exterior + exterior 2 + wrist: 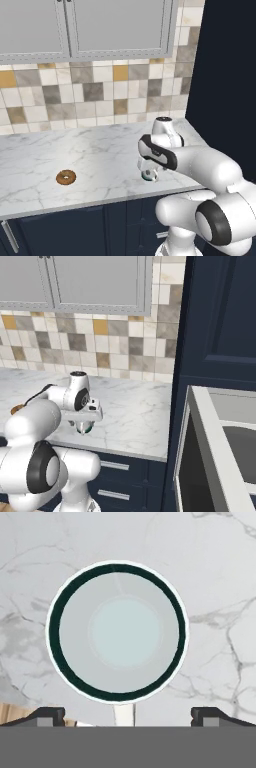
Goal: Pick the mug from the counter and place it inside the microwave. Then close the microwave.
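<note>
Spread claw (128, 714) hangs over the mug (117, 632); left base view adds a donut (66, 177).

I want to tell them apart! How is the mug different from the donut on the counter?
The mug is white with a dark green rim; the donut is brown. The mug sits right under the robot's hand, while the donut lies off to the left, out in the open. The mug is a hollow cup; the donut is a flat ring. Both are round and rest on the marble counter.
</note>
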